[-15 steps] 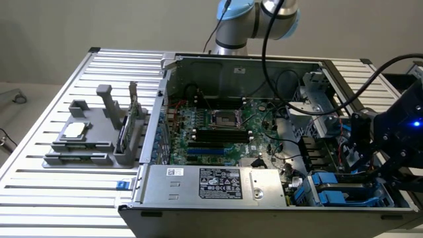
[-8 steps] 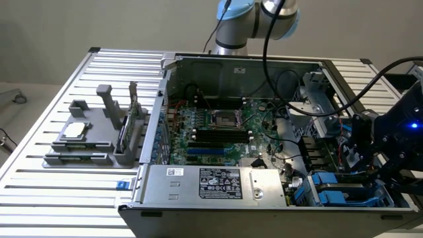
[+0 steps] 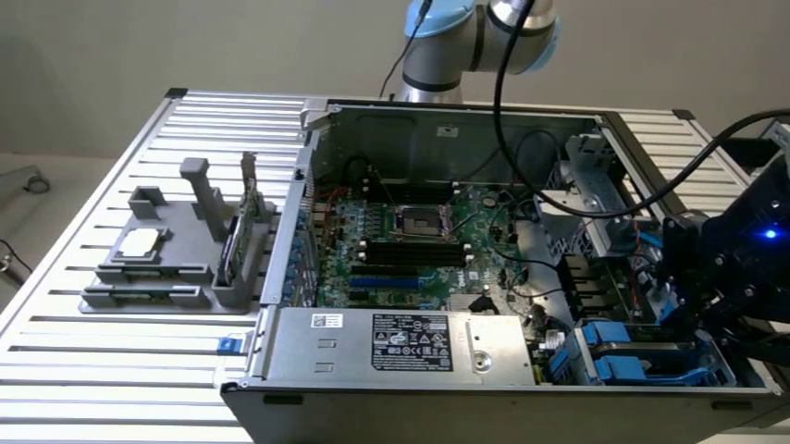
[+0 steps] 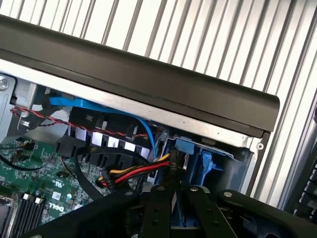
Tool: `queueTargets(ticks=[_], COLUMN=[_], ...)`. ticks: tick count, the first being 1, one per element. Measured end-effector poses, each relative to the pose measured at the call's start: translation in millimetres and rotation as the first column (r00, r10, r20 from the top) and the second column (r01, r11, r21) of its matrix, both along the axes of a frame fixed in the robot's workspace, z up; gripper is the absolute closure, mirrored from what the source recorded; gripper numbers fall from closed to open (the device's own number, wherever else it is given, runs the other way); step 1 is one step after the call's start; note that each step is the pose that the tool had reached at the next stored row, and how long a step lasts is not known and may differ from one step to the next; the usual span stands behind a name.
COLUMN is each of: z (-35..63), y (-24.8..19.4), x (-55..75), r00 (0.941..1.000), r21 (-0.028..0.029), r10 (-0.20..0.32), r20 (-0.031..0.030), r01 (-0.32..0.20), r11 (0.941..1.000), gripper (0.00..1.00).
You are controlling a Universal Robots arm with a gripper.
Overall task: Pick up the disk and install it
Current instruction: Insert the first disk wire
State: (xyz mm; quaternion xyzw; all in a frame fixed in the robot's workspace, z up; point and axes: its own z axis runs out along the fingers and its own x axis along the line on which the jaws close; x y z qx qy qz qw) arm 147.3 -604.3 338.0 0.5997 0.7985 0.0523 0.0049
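The disk (image 4: 200, 161) shows as a blue plastic carrier sitting in the drive bay at the corner of the open computer case. Its metal body is hidden. In the exterior view the blue carrier (image 3: 621, 361) lies at the case's near corner on the exterior view's right. My gripper (image 4: 172, 191) hangs right over the carrier's edge, beside the red, yellow and black power wires (image 4: 141, 172). Its black body (image 3: 722, 268) stands at the exterior view's right edge, just above the bay.
The case (image 3: 432, 120) lies open on a slatted metal table (image 3: 111, 370). A grey power-supply box (image 3: 408, 342) fills its front, the green motherboard (image 3: 408, 240) its middle. A blue data cable (image 4: 133, 121) and loose wires cross near the bay. A grey fixture (image 3: 173, 250) stands on the exterior view's left.
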Motion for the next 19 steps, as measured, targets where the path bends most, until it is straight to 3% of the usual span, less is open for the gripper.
queueTargets(ticks=[2, 4, 9, 12, 19], z=[1.0, 2.1, 2.9, 2.8, 2.8], y=[-0.2, -0.3, -0.2, -0.3, -0.3], x=[-1.0, -2.9, -6.3, -6.4, -6.3], r00=[1.0, 1.0, 0.9994, 0.9981, 0.9901], r21=[0.002, 0.0057, 0.016, 0.0162, 0.0151], r10=[-0.004, -0.005, -0.013, -0.044, -0.128], r20=[-0.0016, -0.0076, -0.0326, -0.0439, -0.057], r01=[0.004, 0.005, 0.014, 0.044, 0.129], r11=[1.0, 1.0, 0.9998, 0.9989, 0.9915], gripper=[0.83, 0.83, 0.83, 0.83, 0.83])
